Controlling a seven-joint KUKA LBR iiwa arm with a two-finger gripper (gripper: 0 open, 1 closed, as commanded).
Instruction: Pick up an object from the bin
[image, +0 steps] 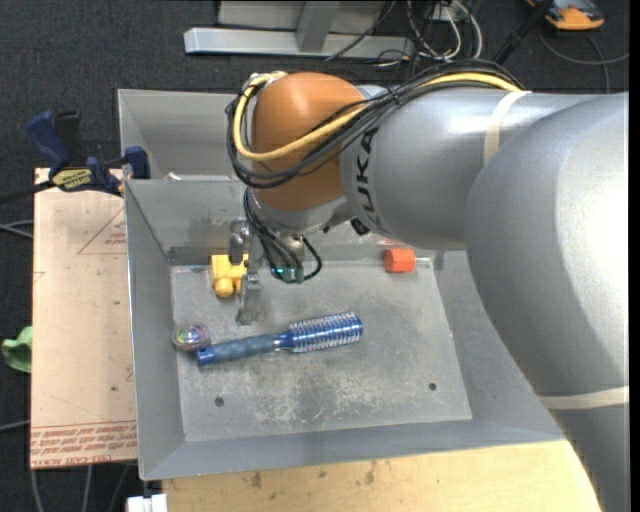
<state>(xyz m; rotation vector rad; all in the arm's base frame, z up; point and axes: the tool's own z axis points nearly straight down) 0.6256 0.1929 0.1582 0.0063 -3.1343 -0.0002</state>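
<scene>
Grey bin, arm reaching down from right, claw beside yellow object, open or closed unclear.

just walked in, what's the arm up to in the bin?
The KUKA arm's end effector is low in the grey bin, toward its back left, right beside a small yellow object. I can't see anything held. A blue hairbrush and a small round shiny piece lie just in front of it; an orange block sits apart by the back wall.
</scene>
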